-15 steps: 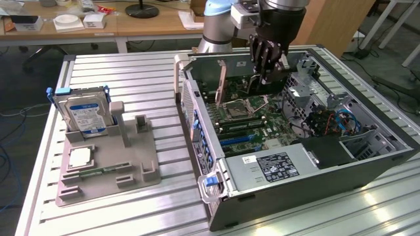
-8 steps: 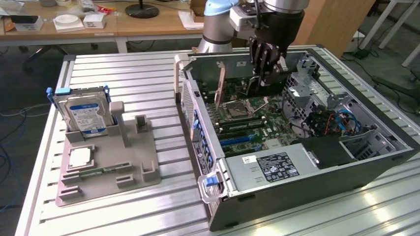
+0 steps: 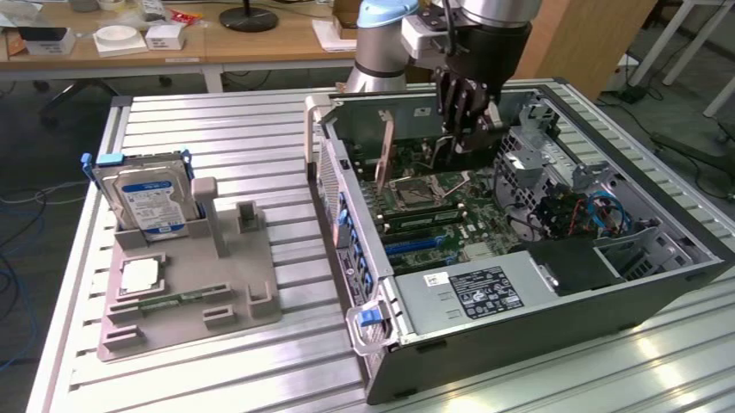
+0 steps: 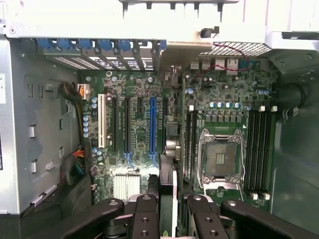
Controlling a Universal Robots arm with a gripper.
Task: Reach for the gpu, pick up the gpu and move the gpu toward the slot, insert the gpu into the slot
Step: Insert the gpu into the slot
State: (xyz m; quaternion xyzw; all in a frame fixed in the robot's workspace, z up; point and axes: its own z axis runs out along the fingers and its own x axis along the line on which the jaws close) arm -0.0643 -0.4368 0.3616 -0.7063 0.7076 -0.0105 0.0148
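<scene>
The fingers were clamped on the gpu, which stood on edge between them, a thin dark card seen from above in the wrist view. The gripper hung inside the open computer case, near its middle, above the motherboard. The card was well above the board, not yet seated. On the worktop, near its left edge in the exterior view, a grey holder carried a hard drive.

Ribbed bare-metal table; matt grey-plastic holder
</scene>
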